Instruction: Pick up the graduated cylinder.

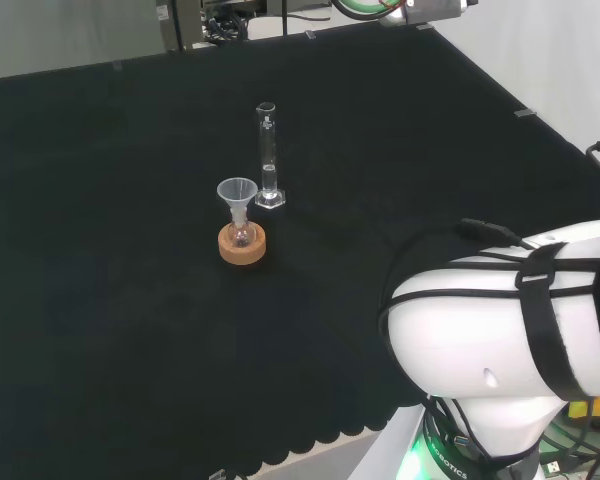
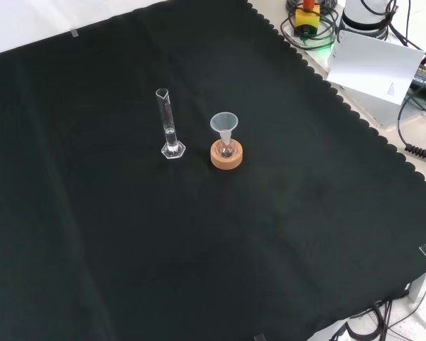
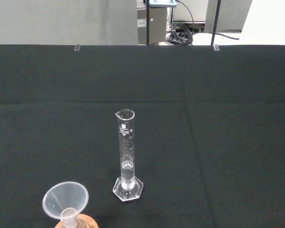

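Black cloth covers my whole bench, its scalloped hem running along the edge nearest my base in the head view. Closest to me there sits a cork ring stand point(image 1: 242, 244) carrying a small flask point(image 1: 242, 232) with a clear funnel point(image 1: 237, 191) seated in its neck. Just beyond it and slightly to the right in that view, close by but apart from the cork, stands the graduated cylinder point(image 1: 268, 155), upright on its hexagonal foot point(image 1: 270, 199); the front view puts it to the left of the funnel. From my wrist camera I see printed graduations on the tube and what looks like a little liquid near the bottom, with a pouring lip at the rim. Whether my fingers are spread or curled I cannot tell. I judge the cylinder light, rigid, smooth and slippery, tall enough to tip easily and breakable if knocked. My best hold would be around the middle of the tube, above the liquid, approaching from the side away from the funnel.
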`<move>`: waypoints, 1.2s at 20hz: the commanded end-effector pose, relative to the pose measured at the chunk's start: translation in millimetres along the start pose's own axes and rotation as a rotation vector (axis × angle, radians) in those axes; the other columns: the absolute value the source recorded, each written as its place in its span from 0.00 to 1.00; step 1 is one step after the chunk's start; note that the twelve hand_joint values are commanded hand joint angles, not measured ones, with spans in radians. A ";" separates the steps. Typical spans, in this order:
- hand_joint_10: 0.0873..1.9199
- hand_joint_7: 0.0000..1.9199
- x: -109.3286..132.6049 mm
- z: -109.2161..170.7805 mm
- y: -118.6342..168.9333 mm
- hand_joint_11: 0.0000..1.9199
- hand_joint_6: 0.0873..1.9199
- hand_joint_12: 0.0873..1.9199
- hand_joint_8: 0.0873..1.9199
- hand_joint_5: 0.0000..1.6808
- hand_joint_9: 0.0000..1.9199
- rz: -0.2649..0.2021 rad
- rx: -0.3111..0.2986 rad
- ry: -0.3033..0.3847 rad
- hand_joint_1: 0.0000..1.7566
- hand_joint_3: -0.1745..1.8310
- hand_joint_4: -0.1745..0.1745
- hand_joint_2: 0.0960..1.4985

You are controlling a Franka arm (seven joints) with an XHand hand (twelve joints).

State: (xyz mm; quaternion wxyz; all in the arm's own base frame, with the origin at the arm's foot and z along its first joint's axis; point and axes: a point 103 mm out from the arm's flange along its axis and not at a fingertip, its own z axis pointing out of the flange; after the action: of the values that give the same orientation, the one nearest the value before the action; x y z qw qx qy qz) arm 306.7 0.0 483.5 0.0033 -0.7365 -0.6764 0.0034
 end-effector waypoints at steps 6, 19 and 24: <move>0.32 0.00 -0.6 -0.6 0.7 0.06 0.00 0.71 0.21 0.16 0.11 0.015 -0.008 -0.002 0.00 0.27 0.50 0.79; 0.32 0.00 -0.1 29.2 8.8 0.06 0.00 0.71 0.21 0.16 0.12 0.069 0.026 0.004 0.00 0.26 0.50 0.80; 0.32 0.00 -20.6 52.8 20.8 0.06 0.00 0.71 0.22 0.16 0.12 0.080 0.043 0.032 0.00 0.25 0.50 0.81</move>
State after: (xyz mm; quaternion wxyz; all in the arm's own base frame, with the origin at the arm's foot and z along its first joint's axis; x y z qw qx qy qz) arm 316.2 -4.0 452.9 0.0157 -0.7572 -0.6530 0.0089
